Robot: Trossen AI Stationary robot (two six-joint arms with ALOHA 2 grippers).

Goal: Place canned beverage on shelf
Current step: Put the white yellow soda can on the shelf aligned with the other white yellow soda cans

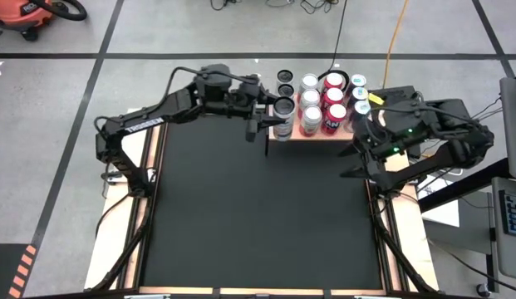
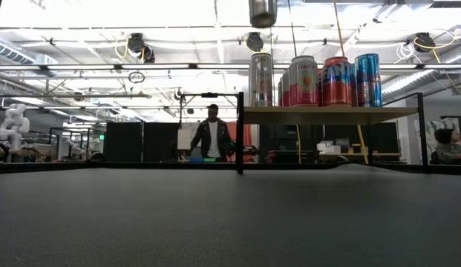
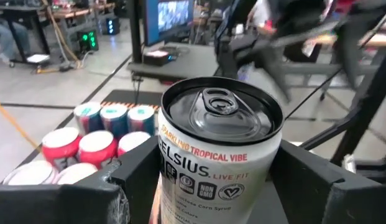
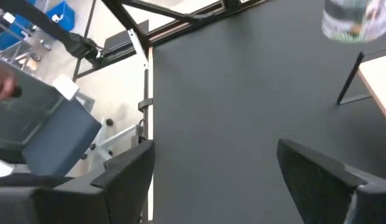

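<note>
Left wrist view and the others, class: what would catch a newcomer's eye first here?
A white Celsius can sits between the left gripper fingers, held high at the shelf end in the low view. Red, silver and blue cans crowd that shelf at the table's far edge. The right gripper hangs open over the black mat.

place: robotics lab | signs: ceiling strip lights [image 2: 104,67]; monitor [image 3: 171,18]; taped floor [image 1: 100,66]; workbenches [image 2: 126,141]
</note>
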